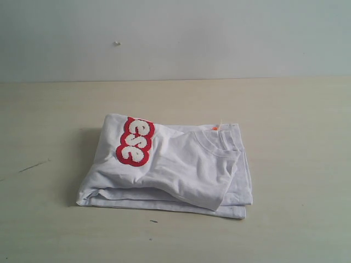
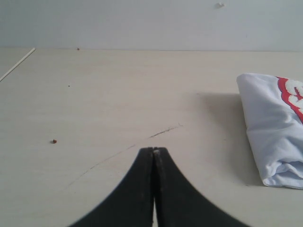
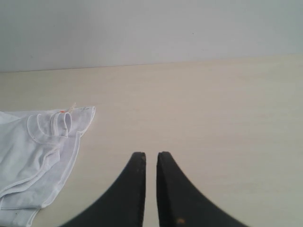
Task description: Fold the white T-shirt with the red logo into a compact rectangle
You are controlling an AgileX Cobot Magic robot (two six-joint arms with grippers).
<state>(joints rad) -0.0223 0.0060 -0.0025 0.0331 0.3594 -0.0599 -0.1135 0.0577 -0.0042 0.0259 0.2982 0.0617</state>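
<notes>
The white T-shirt (image 1: pixel 181 170) lies folded into a thick, roughly rectangular bundle in the middle of the table, collar (image 1: pixel 219 143) on top at the right. Part of the red logo (image 1: pixel 135 142) shows on its upper left fold. No arm appears in the exterior view. My left gripper (image 2: pixel 154 149) is shut and empty above bare table, with the T-shirt (image 2: pixel 270 127) and the logo's edge (image 2: pixel 293 97) off to one side. My right gripper (image 3: pixel 151 154) stands a narrow gap apart with nothing in it, away from the T-shirt's collar end (image 3: pixel 33 151).
The pale wooden table (image 1: pixel 296 120) runs back to a plain light wall. A thin dark scratch (image 2: pixel 165 130) marks the tabletop near the left gripper, and a small brown speck (image 2: pixel 54 141) lies farther off. An orange neck tag (image 1: pixel 215 127) peeks out by the collar.
</notes>
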